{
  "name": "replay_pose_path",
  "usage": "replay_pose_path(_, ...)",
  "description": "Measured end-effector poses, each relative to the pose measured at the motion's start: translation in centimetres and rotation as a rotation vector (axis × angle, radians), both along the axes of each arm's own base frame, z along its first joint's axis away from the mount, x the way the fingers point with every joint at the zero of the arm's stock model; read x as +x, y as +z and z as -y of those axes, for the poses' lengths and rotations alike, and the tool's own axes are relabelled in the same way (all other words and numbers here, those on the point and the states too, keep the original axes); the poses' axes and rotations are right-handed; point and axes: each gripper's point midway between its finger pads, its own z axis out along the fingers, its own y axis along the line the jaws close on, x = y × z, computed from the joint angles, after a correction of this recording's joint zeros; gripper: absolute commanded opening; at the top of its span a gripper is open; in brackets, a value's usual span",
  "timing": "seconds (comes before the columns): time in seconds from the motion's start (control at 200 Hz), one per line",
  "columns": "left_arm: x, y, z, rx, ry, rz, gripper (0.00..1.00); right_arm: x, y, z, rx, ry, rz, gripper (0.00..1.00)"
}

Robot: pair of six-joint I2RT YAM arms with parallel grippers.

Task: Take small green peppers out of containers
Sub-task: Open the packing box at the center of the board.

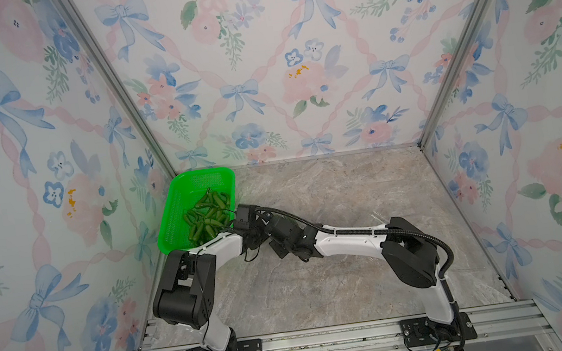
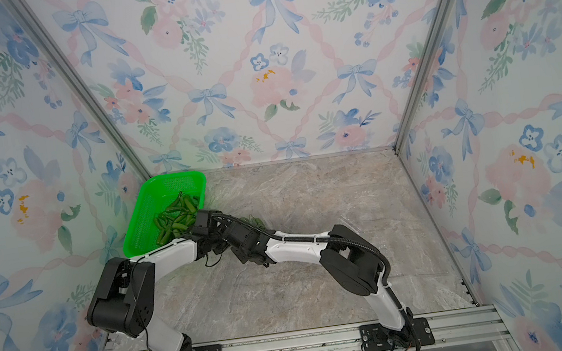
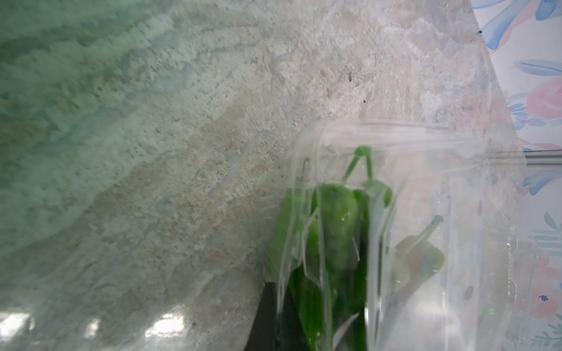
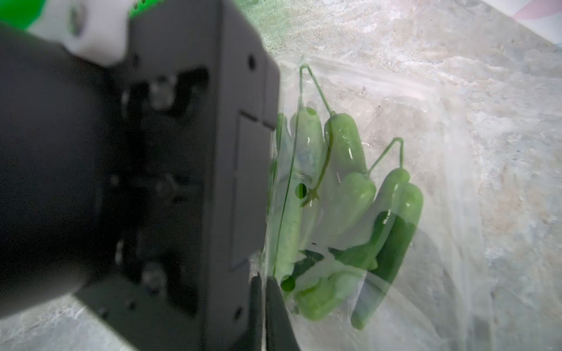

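Centre-left of frame, on bench (image 1: 342, 286), just R of green basket (image 1: 180, 204) | clear bag (image 3: 425, 188) w/ peppers (image 3: 337, 231) inside, mostly hidden under both wrists in top views | L jaws closed tight on bag edge | R jaws pinched closed on bag rim | loose peppers (image 1: 207, 215) piled in basket's near-R part

Peppers (image 1: 208, 215) in basket (image 1: 176, 201), far left corner, container (image 3: 462, 188) (more inside) beside it

Grey marbled tabletop (image 1: 342, 286); green basket (image 1: 175, 212) rests in its far-left corner.
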Motion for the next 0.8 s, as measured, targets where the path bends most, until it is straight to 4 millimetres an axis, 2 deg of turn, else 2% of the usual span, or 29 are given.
replay_pose_path(0.295, -0.2, -0.2, 0.0, 0.002, -0.004, -0.001, 0.00, 0.2, 0.5, 0.6, 0.014, -0.012, 0.010, 0.00)
replay_pose_path(0.535, -0.1, 0.1, 0.5, -0.024, -0.027, 0.013, 0.00, 1.4, 2.3, 1.9, 0.060, -0.046, 0.019, 0.00)
replay_pose_path(0.8, 0.2, 0.4, 0.7, -0.021, -0.041, 0.035, 0.00, 2.2, 3.8, 2.4, 0.143, -0.085, -0.010, 0.00)
